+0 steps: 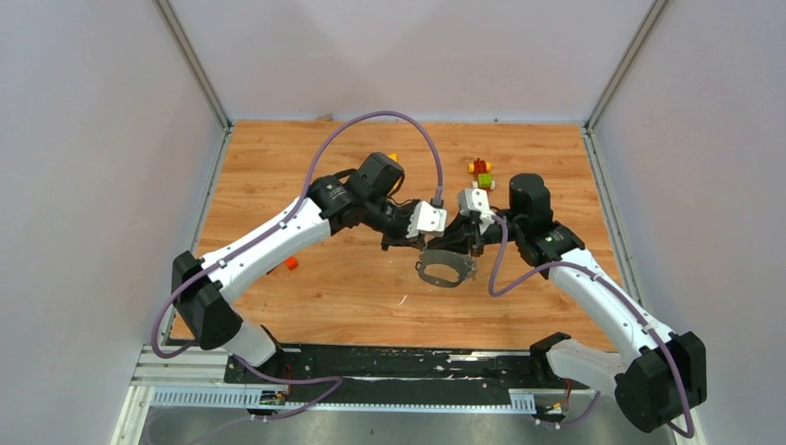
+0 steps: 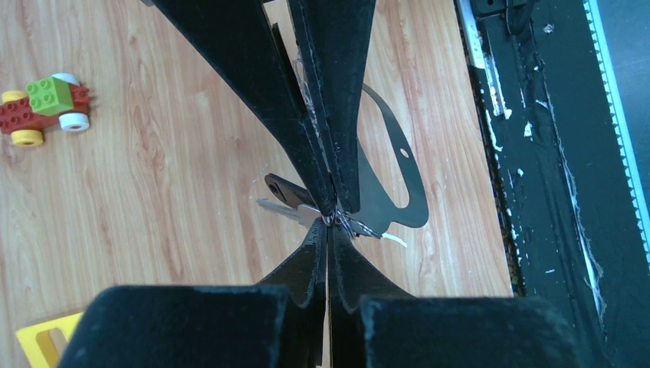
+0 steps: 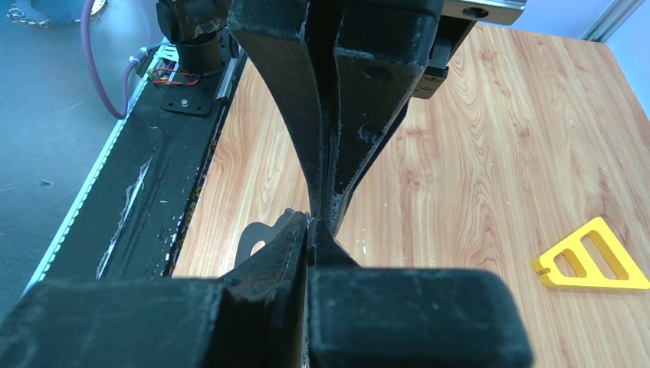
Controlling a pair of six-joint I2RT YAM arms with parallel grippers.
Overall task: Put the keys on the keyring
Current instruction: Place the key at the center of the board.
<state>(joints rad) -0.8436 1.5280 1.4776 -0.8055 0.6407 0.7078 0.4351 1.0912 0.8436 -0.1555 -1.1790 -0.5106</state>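
Currently threading: left hand [image 2: 329, 227] clamped on keys [image 2: 285, 205], right hand [image 3: 309, 227] clamped on keyring [image 2: 410, 184]; next move needs fine alignment at the loop.

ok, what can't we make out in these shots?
- Keys on the keyring or not: claw fingers cover the joint in both wrist views; too small from the top.
- Key count: left wrist, fingers hide most.
- What the left claw and right claw each grip: shut tips meet, pinch hidden.
- Yellow triangle: cut by left wrist's bottom edge.
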